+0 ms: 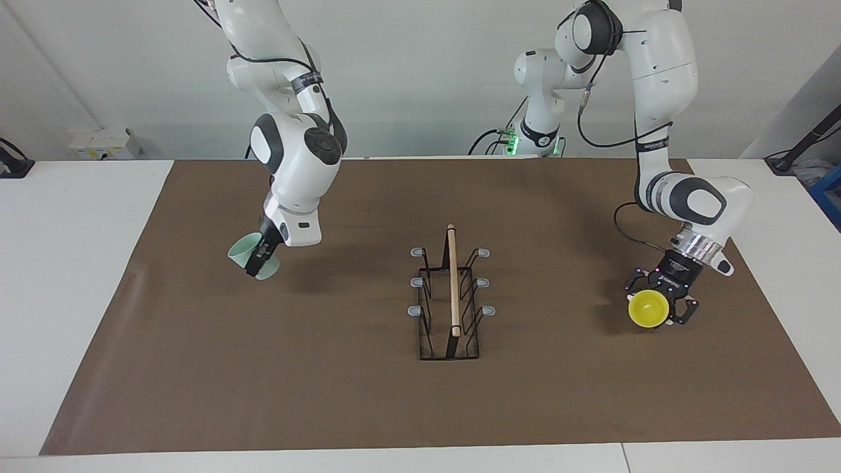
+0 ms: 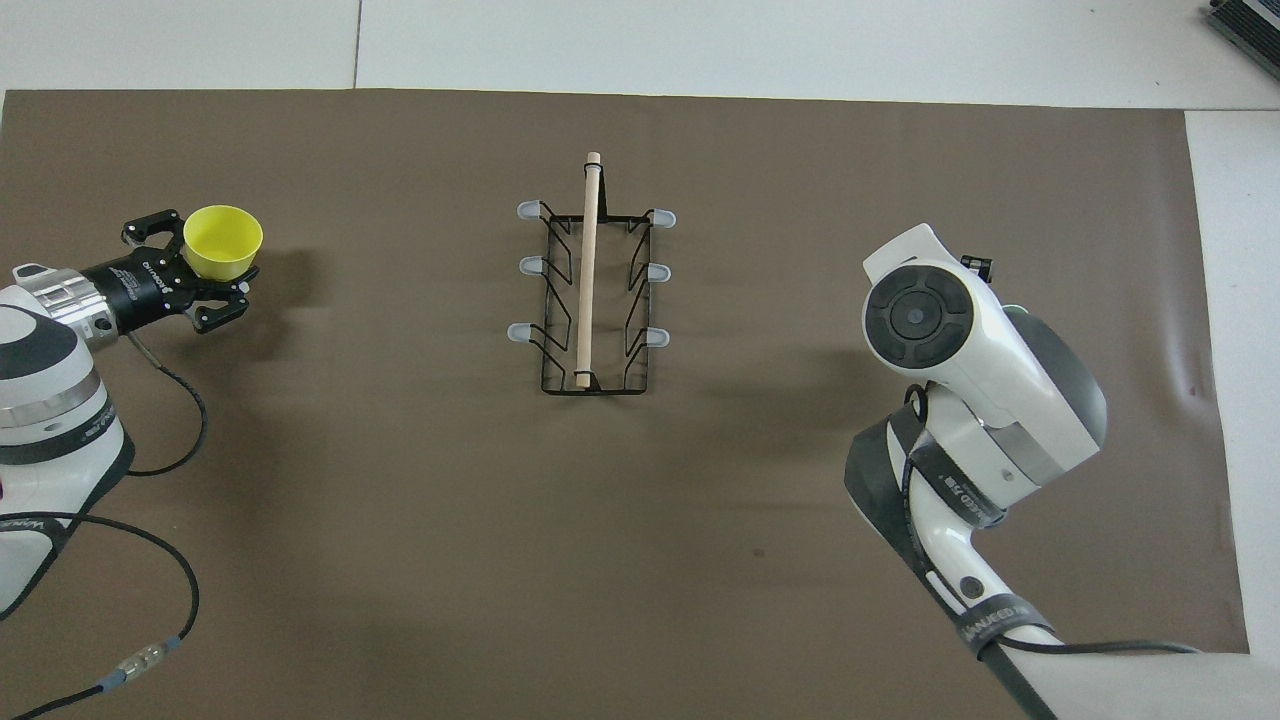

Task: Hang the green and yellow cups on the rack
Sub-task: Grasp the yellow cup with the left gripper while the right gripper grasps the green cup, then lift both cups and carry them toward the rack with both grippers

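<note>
Cups are both in hand and up off the brown mat (image 1: 197, 368): the right gripper (image 1: 261, 259) has its fingers closed across the wall of the green cup (image 1: 244, 251), and the left gripper (image 1: 665, 309) is clamped on the yellow cup (image 1: 647, 309), mouth tipped sideways. Between the two claws and well apart from each stands the rack (image 1: 451, 295), all six grey-tipped prongs bare. Each cup should probably travel mouth-first toward a prong on its own claw's side, lined up square with the tip before sliding on, with the grip kept firm until the prong carries the weight.
</note>
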### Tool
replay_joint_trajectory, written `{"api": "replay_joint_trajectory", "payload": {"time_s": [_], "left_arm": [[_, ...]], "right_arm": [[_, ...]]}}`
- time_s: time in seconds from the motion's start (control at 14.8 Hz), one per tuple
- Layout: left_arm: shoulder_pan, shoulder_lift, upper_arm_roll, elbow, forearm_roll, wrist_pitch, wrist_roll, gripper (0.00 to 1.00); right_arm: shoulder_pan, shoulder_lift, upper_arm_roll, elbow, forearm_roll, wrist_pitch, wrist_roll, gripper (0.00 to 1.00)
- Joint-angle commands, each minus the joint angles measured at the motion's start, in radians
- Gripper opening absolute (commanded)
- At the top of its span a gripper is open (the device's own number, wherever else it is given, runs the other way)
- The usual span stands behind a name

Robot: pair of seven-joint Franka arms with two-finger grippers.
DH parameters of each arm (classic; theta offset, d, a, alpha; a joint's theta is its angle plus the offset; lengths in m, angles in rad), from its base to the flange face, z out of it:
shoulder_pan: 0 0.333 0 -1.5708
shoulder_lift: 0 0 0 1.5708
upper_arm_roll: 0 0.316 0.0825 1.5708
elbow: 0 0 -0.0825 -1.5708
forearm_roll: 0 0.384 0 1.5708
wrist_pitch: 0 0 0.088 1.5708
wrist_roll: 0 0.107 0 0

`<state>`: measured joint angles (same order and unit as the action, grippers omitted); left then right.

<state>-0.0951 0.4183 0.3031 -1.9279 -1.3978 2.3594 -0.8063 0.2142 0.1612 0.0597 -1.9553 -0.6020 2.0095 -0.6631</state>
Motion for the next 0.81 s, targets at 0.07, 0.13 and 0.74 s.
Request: {"api": "replay_joint_trajectory", "payload": {"time_s": [0.07,0.13,0.74], "left_arm": [[-0.021,-0.128,0.008,-0.042,0.152,0.017,-0.010,0.00],[-0.032,-0.145,0.008,-0.043,0.193,0.017,-0.010,0.00],[-0.071,-0.308,-0.039,-0.042,0.666,-0.037,-0.020,0.00]], "right_arm": [[-0.021,-0.006,0.005,0.077,0.192,0.017,-0.019,0.00],[-0.027,-0.015,0.005,0.099,0.256,0.018,-0.021,0.00],[-0.082,-0.192,-0.003,0.095,0.795,0.075,-0.102,0.00]]}}
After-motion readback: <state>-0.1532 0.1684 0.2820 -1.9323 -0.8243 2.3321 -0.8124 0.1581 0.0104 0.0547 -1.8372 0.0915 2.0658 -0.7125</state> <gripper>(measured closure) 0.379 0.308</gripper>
